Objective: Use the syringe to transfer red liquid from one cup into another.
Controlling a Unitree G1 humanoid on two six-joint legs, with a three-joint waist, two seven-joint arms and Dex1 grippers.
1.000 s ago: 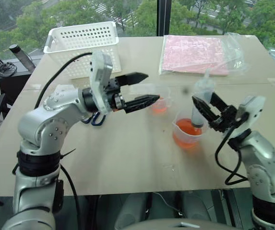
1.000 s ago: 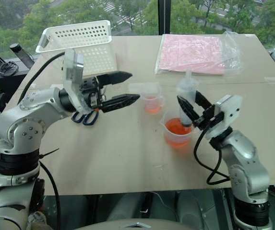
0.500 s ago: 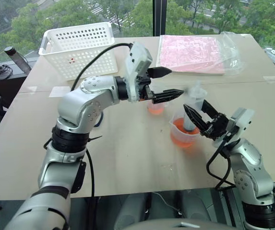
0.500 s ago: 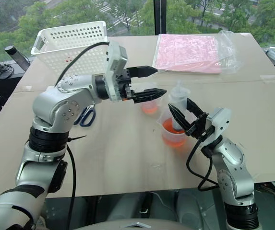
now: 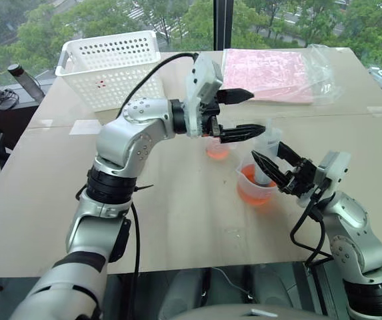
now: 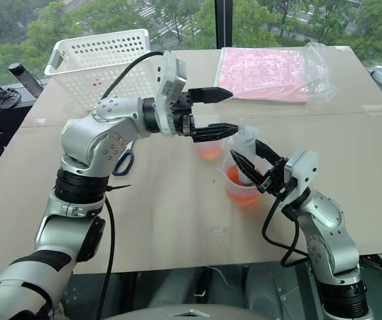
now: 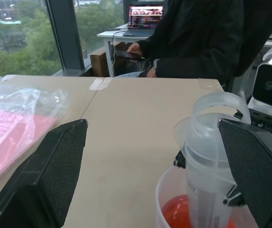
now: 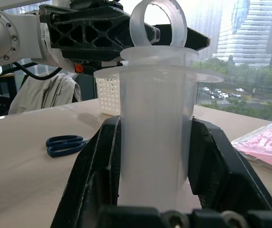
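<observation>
syringe (image 5: 269, 155): upright, tip down in the beaker (image 5: 257, 185) of red liquid (image 5: 255, 184); small cup (image 5: 217, 148) just behind
right gripper (image 5: 279, 168): clamped on the barrel
left gripper (image 5: 239, 115): jaws spread wide, level, plunger ring (image 7: 218, 106) just off its fingertips, nearer arm
view gap: left wrist view shows the ring between its 2 fingers; head views don't

Soft, even daylight comes through the windows (image 5: 177, 20) beyond the desk (image 5: 177, 220), which is bright with only faint shadows. In the right wrist view the syringe (image 8: 157, 128) looks washed out against a pale, hazy sky, perhaps overexposed. The head views bend slightly toward their edges.
</observation>
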